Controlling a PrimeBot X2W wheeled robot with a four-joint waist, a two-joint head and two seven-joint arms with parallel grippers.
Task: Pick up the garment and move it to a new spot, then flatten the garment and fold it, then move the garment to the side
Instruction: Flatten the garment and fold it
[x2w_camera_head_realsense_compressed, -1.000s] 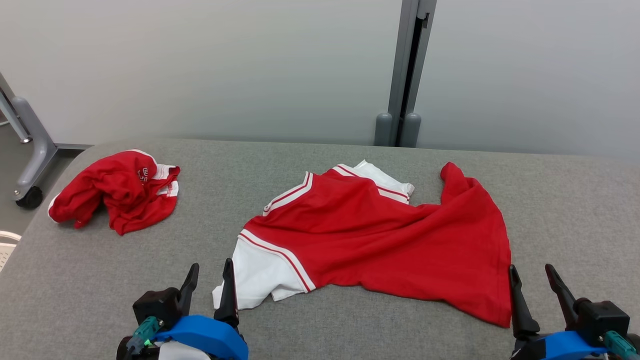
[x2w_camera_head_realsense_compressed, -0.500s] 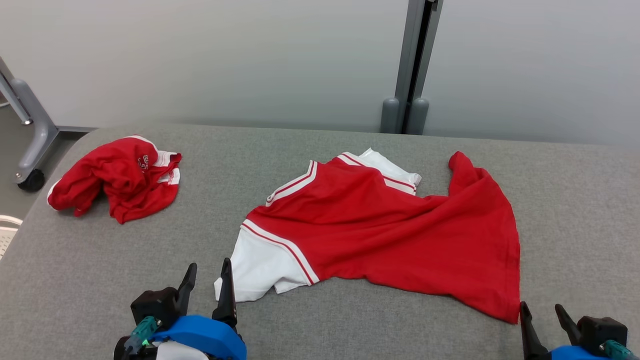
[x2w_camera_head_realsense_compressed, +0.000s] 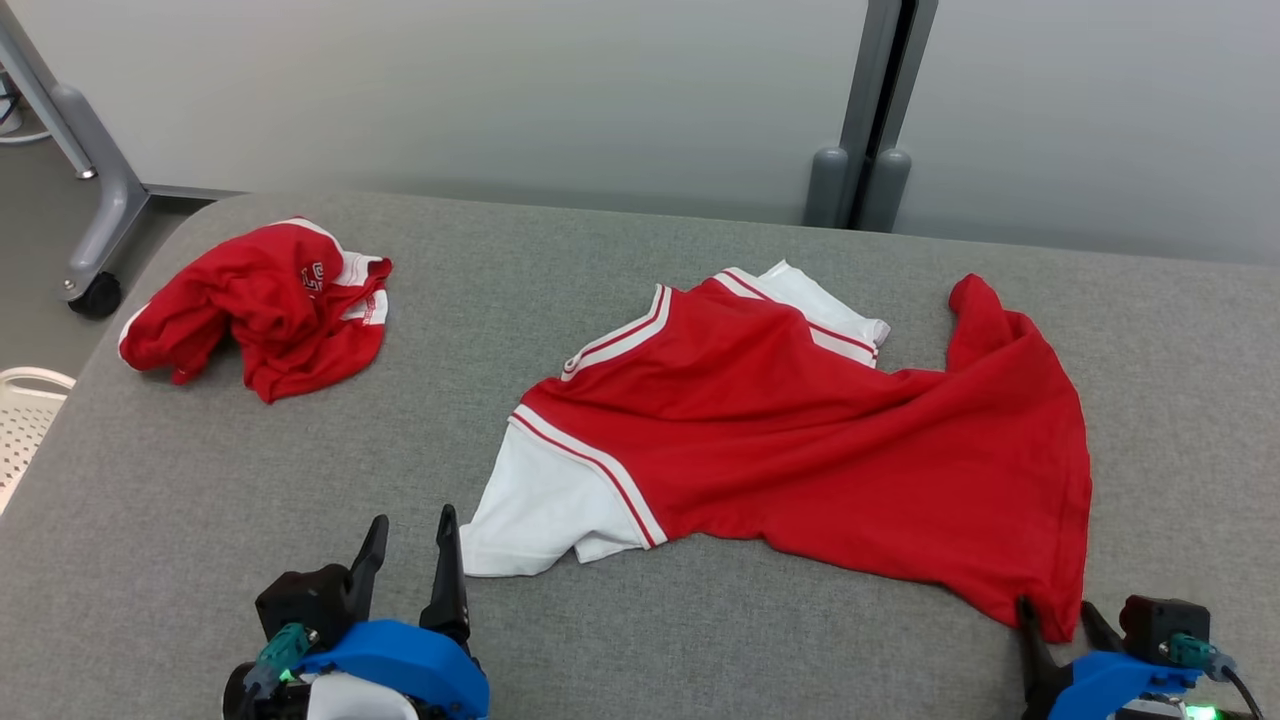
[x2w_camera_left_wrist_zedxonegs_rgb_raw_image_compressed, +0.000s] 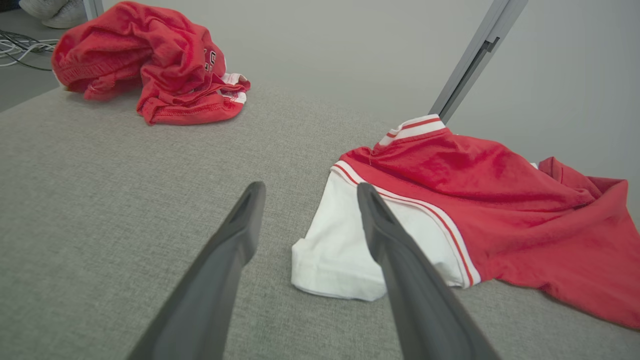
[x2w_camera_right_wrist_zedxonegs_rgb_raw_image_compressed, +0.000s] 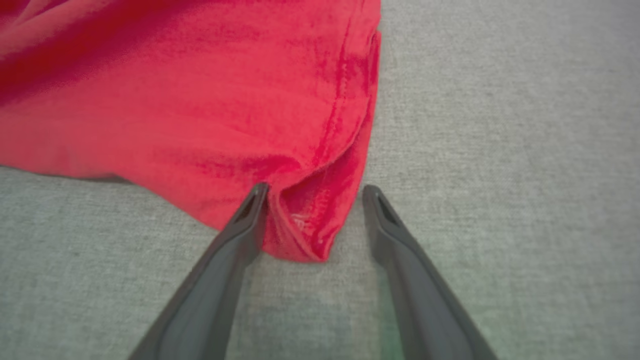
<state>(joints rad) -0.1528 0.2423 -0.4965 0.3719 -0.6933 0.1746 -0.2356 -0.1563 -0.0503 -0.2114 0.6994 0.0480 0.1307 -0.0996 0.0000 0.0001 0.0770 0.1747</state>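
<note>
A red shirt with white sleeves (x2w_camera_head_realsense_compressed: 800, 450) lies partly spread and wrinkled on the grey table (x2w_camera_head_realsense_compressed: 620, 640). Its white near sleeve (x2w_camera_left_wrist_zedxonegs_rgb_raw_image_compressed: 345, 250) rests just ahead of my left gripper (x2w_camera_head_realsense_compressed: 408, 533), which is open with one finger beside the sleeve edge (x2w_camera_left_wrist_zedxonegs_rgb_raw_image_compressed: 306, 192). My right gripper (x2w_camera_head_realsense_compressed: 1058, 618) is open at the shirt's near right hem corner (x2w_camera_right_wrist_zedxonegs_rgb_raw_image_compressed: 305, 235); that corner sits between its fingers (x2w_camera_right_wrist_zedxonegs_rgb_raw_image_compressed: 314, 192), bunched against the left finger.
A second red garment (x2w_camera_head_realsense_compressed: 265, 305) lies crumpled at the table's far left. A grey wheeled frame leg (x2w_camera_head_realsense_compressed: 95, 230) stands beyond the left corner, a white basket rim (x2w_camera_head_realsense_compressed: 25, 410) at the left edge. A grey post (x2w_camera_head_realsense_compressed: 870, 120) rises behind the table.
The head camera has shifted, so the whole scene moved right and up in view. My right gripper has dropped lower in view and now straddles the hem corner. The left gripper stays open.
</note>
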